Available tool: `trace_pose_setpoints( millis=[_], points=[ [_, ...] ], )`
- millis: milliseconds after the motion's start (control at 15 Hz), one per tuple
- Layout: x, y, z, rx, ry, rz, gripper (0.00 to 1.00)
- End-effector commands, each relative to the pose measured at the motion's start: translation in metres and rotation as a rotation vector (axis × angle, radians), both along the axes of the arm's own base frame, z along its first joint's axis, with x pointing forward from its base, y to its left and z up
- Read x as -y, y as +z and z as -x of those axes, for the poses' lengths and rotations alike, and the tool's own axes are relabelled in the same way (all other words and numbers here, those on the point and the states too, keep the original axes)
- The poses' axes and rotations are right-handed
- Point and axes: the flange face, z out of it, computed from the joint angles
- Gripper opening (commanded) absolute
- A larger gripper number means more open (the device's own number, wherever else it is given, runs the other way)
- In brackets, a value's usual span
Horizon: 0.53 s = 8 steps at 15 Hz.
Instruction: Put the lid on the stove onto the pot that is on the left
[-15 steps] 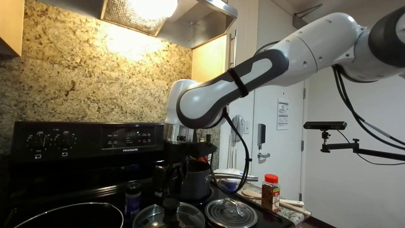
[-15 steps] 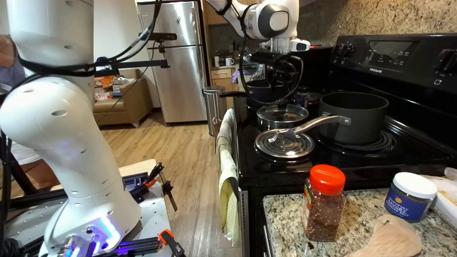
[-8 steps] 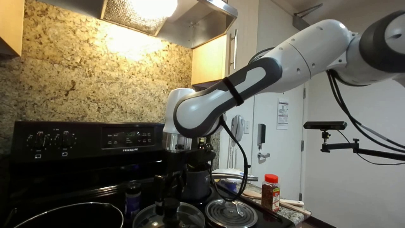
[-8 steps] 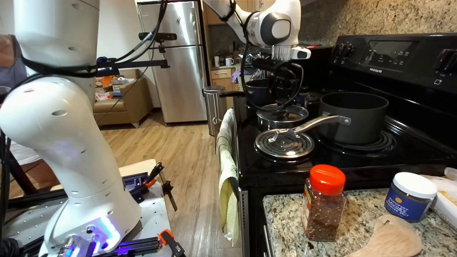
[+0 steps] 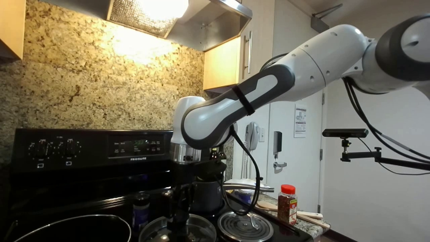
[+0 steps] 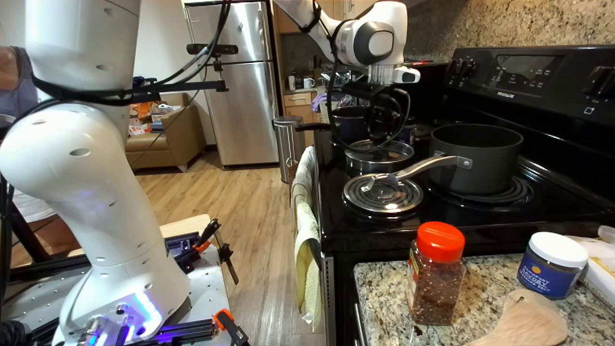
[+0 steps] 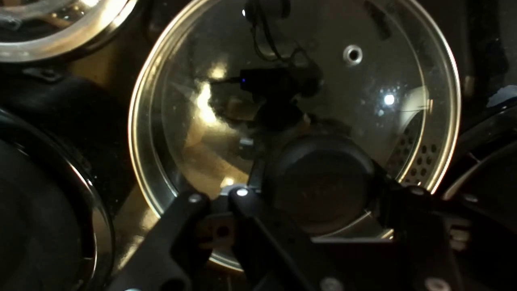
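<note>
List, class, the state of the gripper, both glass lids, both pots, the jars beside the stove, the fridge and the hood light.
Low pot: uncovered
Tall pot: uncovered
Larger glass lid: level, off both pots
Smaller glass lid: level, off both pots
Gripper: astride the larger glass lid's knob; grip unclear
Red-capped jar: upright, capped
White-capped jar: upright, capped
Fridge: doors shut
Hood light: lit
</note>
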Motion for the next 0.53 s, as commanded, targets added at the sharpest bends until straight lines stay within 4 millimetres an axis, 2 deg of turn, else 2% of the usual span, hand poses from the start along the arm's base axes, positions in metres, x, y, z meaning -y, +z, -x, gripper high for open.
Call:
trace_pose_setpoints(
  millis=[0,133,467],
  points=[
    [-0.002,0.0,-0.0055,0.006,-0.017,-0.01,0.33],
    [-0.0019,-0.0032,-0.0052,-0.002,-0.015,-0.01,0.27],
    [-0.0025,-0.0017,-0.0094,0.023,-0.004,-0.018,0.24]
  ],
)
